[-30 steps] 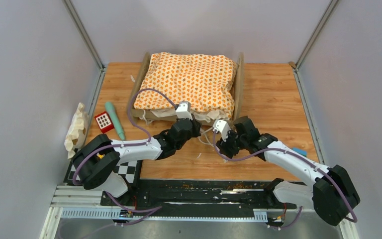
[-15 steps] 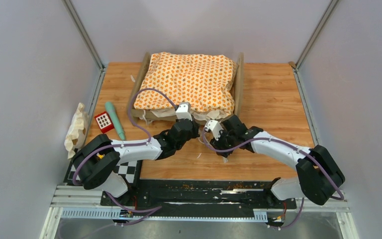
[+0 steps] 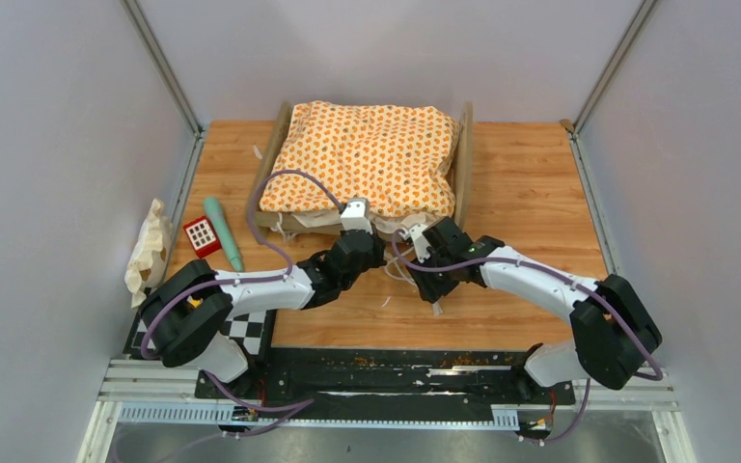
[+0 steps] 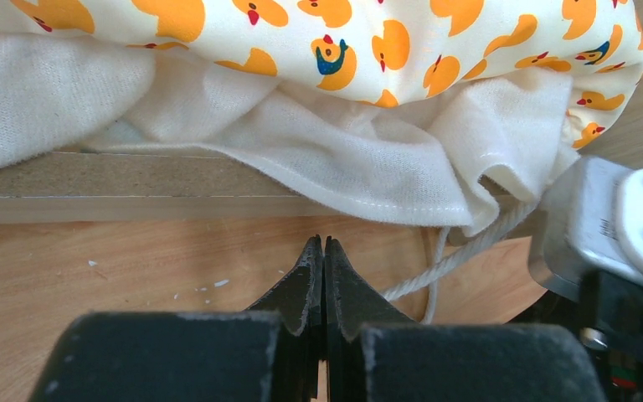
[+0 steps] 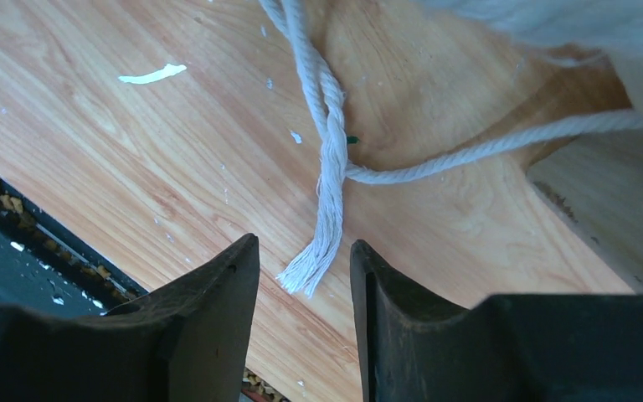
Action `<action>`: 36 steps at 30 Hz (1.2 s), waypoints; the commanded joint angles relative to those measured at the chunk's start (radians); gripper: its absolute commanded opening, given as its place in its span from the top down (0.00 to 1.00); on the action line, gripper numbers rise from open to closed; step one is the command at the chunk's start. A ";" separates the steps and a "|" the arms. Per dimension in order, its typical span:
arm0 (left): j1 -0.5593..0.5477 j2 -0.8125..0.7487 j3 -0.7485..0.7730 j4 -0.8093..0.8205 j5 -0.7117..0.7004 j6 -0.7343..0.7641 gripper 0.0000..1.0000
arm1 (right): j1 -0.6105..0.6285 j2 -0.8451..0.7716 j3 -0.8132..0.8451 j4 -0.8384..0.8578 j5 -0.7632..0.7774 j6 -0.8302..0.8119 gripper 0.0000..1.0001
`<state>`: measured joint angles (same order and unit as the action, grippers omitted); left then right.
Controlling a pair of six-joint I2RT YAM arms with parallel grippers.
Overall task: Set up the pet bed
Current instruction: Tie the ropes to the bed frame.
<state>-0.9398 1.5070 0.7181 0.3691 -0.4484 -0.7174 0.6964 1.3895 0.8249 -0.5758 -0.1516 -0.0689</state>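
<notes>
While it sits at the far middle of the light-wood table (image 3: 531,193), the pet bed (image 3: 464,164) carries a duck-print cushion (image 3: 367,159) between its end boards. At its near edge the left gripper (image 4: 324,243) is pressed closed on nothing. The right gripper (image 5: 301,251) is parted, with a frayed white cord (image 5: 328,167) ending between its tips. Grey walls (image 3: 58,145) enclose the table. The marks on a red tile (image 3: 200,232) are too small to read.

Orange duck-print cushion (image 3: 362,159); light-wood pet bed (image 3: 463,169)
</notes>
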 commanded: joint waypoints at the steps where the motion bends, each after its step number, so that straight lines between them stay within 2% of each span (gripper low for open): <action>1: 0.007 -0.036 0.011 0.008 -0.002 0.019 1.00 | 0.006 0.038 0.016 -0.029 0.056 0.145 0.54; 6: 0.007 -0.033 0.010 0.007 0.002 0.022 1.00 | 0.011 0.043 -0.038 0.006 0.065 0.197 0.50; 15: 0.008 -0.017 0.021 0.007 0.008 0.018 1.00 | 0.048 0.053 -0.101 0.061 0.098 0.263 0.57; 19: 0.007 -0.015 0.021 0.008 0.014 0.013 1.00 | 0.061 0.075 -0.099 0.050 0.111 0.280 0.64; 25: 0.007 -0.023 0.017 0.007 0.012 0.013 1.00 | 0.079 0.088 -0.104 0.036 0.126 0.300 0.88; 28: 0.008 -0.025 0.018 0.003 0.013 0.013 1.00 | 0.083 0.064 -0.095 0.022 0.181 0.299 1.00; 36: 0.010 -0.118 0.056 -0.094 -0.020 0.057 1.00 | 0.080 -0.144 -0.058 0.030 0.263 0.361 1.00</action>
<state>-0.9340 1.4796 0.7216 0.3206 -0.4259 -0.7036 0.7742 1.3674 0.7338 -0.5400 0.0250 0.2214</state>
